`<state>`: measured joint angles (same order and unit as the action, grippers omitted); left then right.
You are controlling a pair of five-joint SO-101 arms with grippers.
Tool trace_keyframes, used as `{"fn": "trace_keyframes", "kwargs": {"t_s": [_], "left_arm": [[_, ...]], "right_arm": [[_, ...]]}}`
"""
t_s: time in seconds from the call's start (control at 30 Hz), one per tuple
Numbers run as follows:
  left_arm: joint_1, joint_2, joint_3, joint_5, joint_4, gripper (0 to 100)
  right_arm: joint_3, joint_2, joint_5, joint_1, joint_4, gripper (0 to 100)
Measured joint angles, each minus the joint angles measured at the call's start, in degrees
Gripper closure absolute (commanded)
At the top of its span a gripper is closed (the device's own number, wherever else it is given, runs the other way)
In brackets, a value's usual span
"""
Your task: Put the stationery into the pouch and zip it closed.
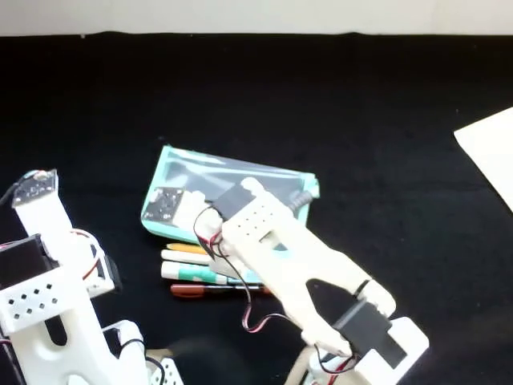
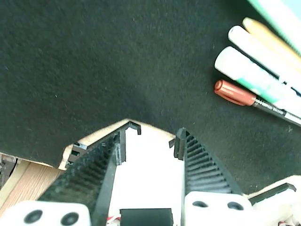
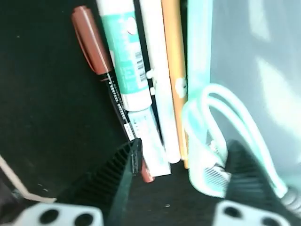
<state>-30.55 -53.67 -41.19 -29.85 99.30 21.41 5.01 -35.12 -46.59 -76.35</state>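
**Stationery beside the pouch, both claws open**

Black cloth covers the surface (image 1: 337, 104). A white sheet (image 1: 490, 152) lies at its far right edge, well apart from everything else. In the left wrist view, a strip of pale wood (image 2: 14, 188) shows past the cloth's border.

The right arm (image 1: 296, 257) reaches diagonally across the middle of the high view. It covers the near corner of the pouch (image 1: 240, 180) and one end of the row of stationery.

The pouch is clear with teal edging and lies flat. Whether its zip is open or shut cannot be made out. A pale cord loop (image 3: 221, 108) hangs at its corner.

Four items lie side by side on the cloth along the pouch's near edge, all outside it. The orange pencil (image 3: 176, 56) is nearest the pouch. Next come the white pen (image 3: 155, 70), the teal-and-white marker (image 3: 124, 52) and the brown-capped pen (image 3: 91, 40).

The right claw (image 3: 183, 155) is spread wide and holds nothing. It sits over the ends of the pens and the pouch corner with the loop. Whether either finger touches them is unclear.

The left claw (image 2: 150, 136) is parted and empty. It sits over the cloth's border, apart from the pen tips.
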Motion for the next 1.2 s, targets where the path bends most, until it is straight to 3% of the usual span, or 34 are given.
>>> {"fn": "trace_keyframes", "kwargs": {"t_s": [0.3, 0.6, 0.83, 1.0, 1.2], "left_arm": [[0.0, 0.4, -0.4, 0.0, 0.1, 82], [0.0, 0.4, -0.4, 0.0, 0.1, 82], [0.0, 0.4, -0.4, 0.0, 0.1, 82], [0.0, 0.4, -0.4, 0.3, 0.1, 82], [0.0, 0.4, -0.4, 1.8, 0.1, 82]], "right_arm": [[7.6, 2.9, -13.2, 4.0, 3.9, 59.2], [16.7, 3.2, -17.4, 7.1, 11.5, 60.9], [17.4, 3.3, -17.4, 7.4, 17.8, 77.9], [17.4, 3.4, -17.3, 7.5, 21.8, 99.8], [17.3, 3.6, -13.3, 7.7, 21.8, 99.1]]}}
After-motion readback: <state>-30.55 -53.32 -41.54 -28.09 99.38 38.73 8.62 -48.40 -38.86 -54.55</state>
